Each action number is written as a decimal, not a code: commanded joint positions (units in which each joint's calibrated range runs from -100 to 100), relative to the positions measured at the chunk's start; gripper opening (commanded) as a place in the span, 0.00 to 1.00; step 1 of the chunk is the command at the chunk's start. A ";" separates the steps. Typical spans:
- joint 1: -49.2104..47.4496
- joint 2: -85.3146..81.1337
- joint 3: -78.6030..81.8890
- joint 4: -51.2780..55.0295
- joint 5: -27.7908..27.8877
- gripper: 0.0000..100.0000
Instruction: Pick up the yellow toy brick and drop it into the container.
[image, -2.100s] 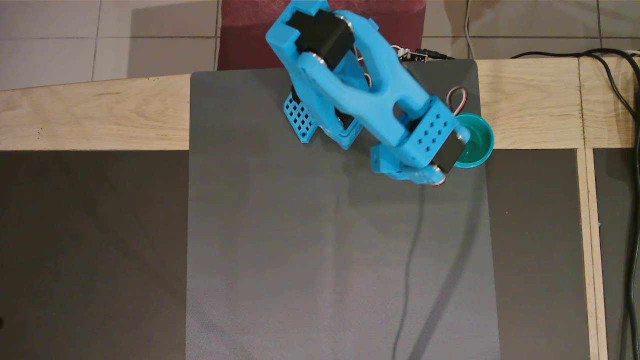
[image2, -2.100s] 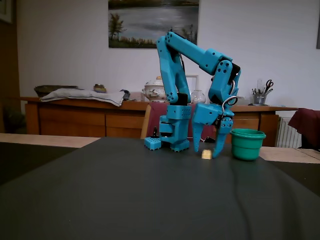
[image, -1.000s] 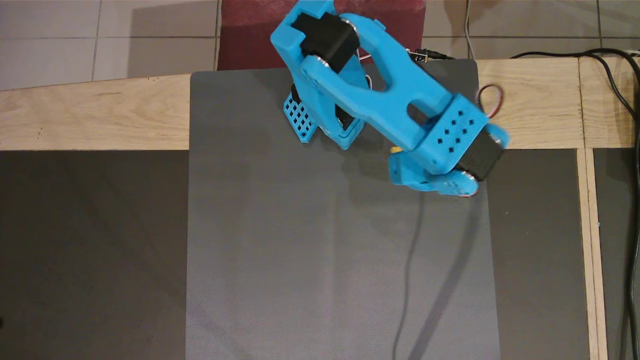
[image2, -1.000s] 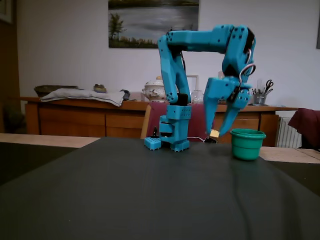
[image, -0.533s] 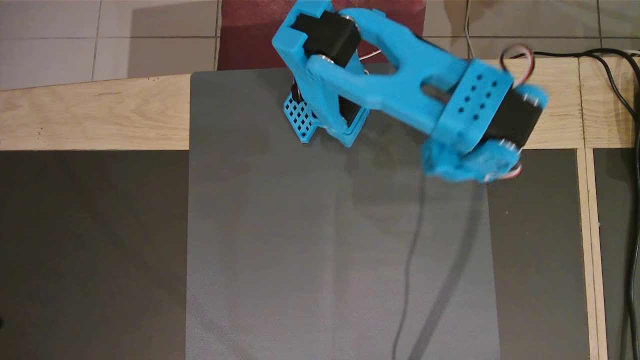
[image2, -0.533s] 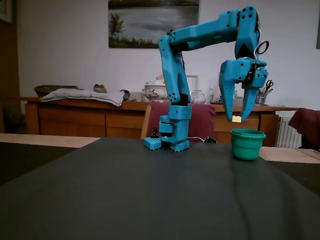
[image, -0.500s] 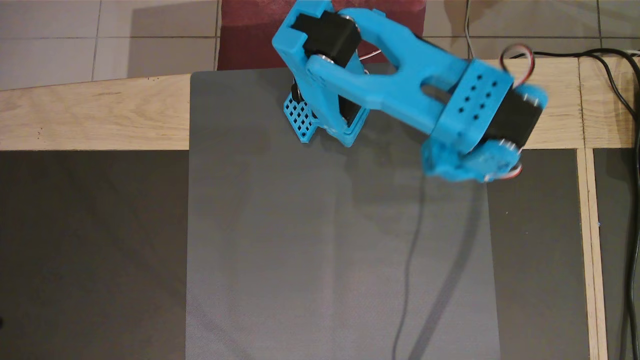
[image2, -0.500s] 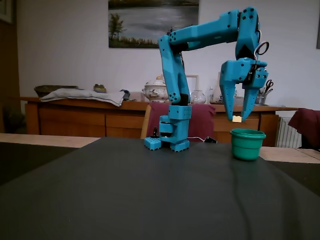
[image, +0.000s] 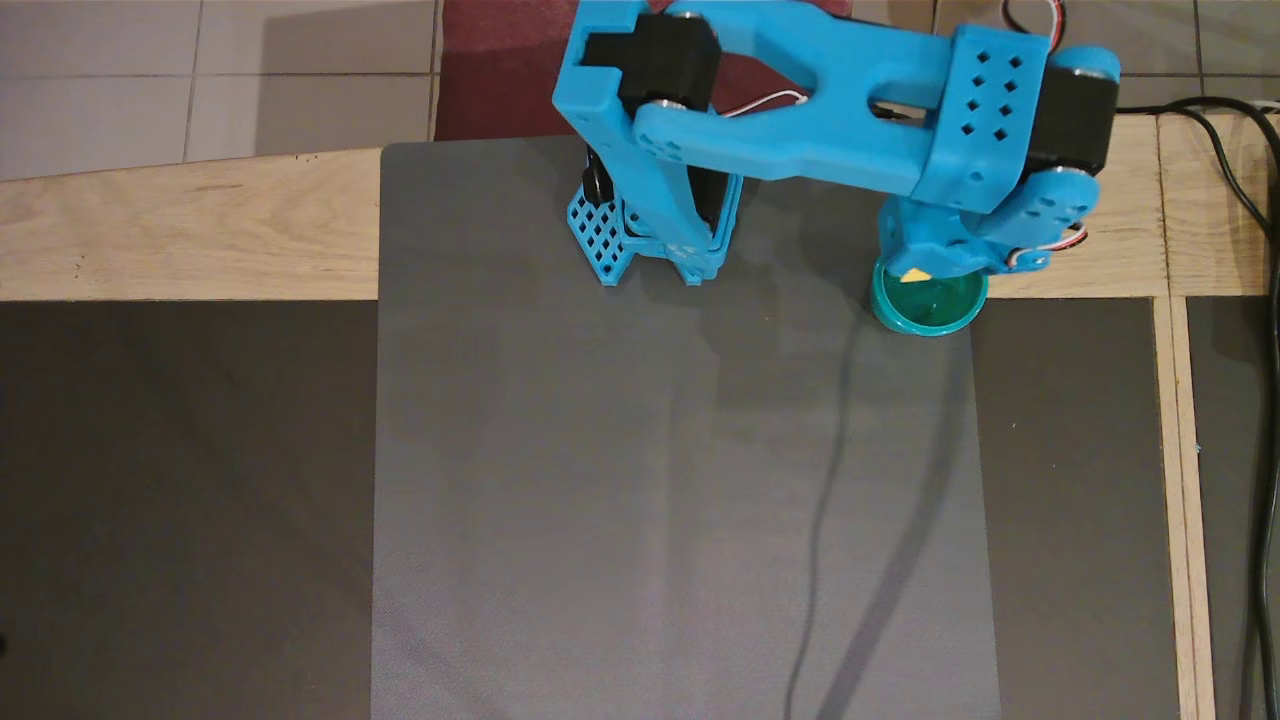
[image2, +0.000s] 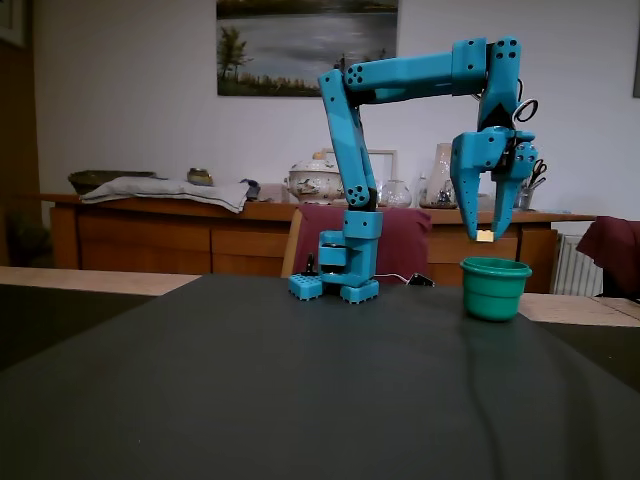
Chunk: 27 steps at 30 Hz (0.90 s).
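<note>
I have the brick pinched between the tips of the gripper, and it hangs in the air just above the cup, clear of the rim. From overhead only a yellow sliver of the brick shows under the gripper, over the far part of the cup.

I judge the brick light, stiff and smooth-sided: hard plastic that will not give under the fingers, and not something a short drop will hurt. The hold looks to be at the very fingertips, so I would not trust it through a quick swing; a slick little block can twist or pop out. Which faces the fingers press on I cannot tell, it is too small.

The cup is light too, I think, and stands at the corner of the grey mat, right beside the wooden frame. A knock from the fingers could tip or slide it, so I would keep the tips above the rim.

Room is good. The mat is bare in front and to the left in the fixed view; the arm's base stands well apart on the left. The mouth is much wider than the brick, but in the overhead view the brick sits nearer the far rim than the middle, so a small nudge toward centre seems wise before I let go.
</note>
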 joint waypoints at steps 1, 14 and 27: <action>-0.33 -0.25 -1.67 -2.10 -0.05 0.00; 0.21 -0.16 -1.49 -3.70 0.00 0.03; 5.24 -0.42 -0.76 -3.70 0.10 0.04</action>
